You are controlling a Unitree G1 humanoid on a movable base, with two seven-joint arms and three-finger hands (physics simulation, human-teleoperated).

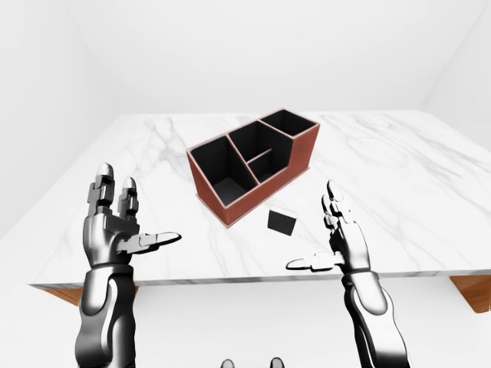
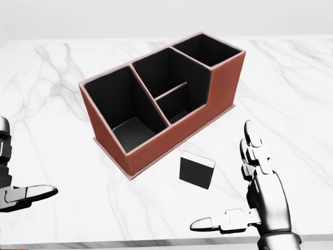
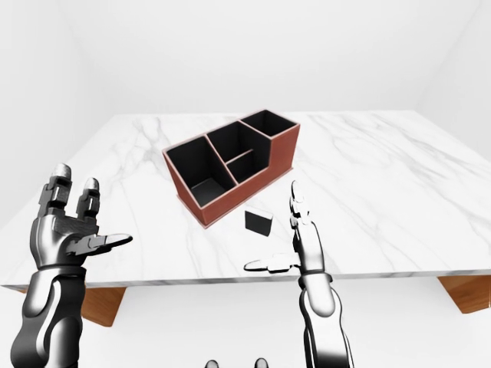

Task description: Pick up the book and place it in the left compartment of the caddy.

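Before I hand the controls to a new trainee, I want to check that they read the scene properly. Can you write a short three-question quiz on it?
1. True or false: the book is already inside the caddy.
2. Which hand is nearer the book in the head view: A) left hand, B) right hand?
3. Fill in: the caddy stands on a white ____ table.

Key: 1. False: it rests on the table beside the caddy's lower wall. 2. B. 3. Marble.
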